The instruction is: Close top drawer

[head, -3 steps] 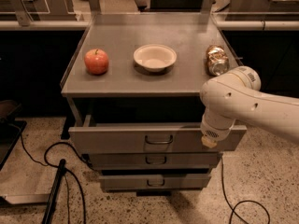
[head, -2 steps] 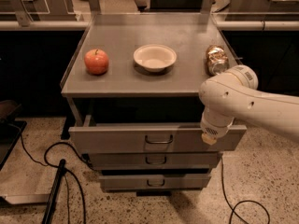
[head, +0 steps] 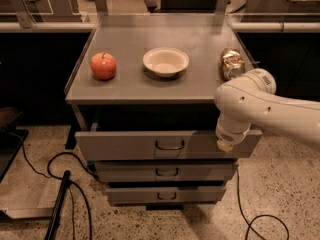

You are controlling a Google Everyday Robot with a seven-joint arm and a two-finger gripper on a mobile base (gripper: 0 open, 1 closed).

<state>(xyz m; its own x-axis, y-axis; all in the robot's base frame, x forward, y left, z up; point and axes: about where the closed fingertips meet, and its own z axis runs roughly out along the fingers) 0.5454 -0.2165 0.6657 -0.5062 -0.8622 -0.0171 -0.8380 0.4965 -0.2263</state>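
The top drawer (head: 125,145) is a wide grey metal drawer standing pulled out from under the cabinet top, with a small dark wire handle (head: 170,145) mid-front. My white arm (head: 250,104) reaches in from the right and bends down. My gripper (head: 225,143) is at the arm's lower end, at the right part of the top drawer's front. Most of it is hidden behind the arm's last link.
Two narrower grey drawers (head: 165,172) sit below. On the cabinet top (head: 130,86) are a red apple (head: 103,65), a white bowl (head: 165,61) and a lying can (head: 231,63). Black cables (head: 65,184) run over the speckled floor at the left and lower right.
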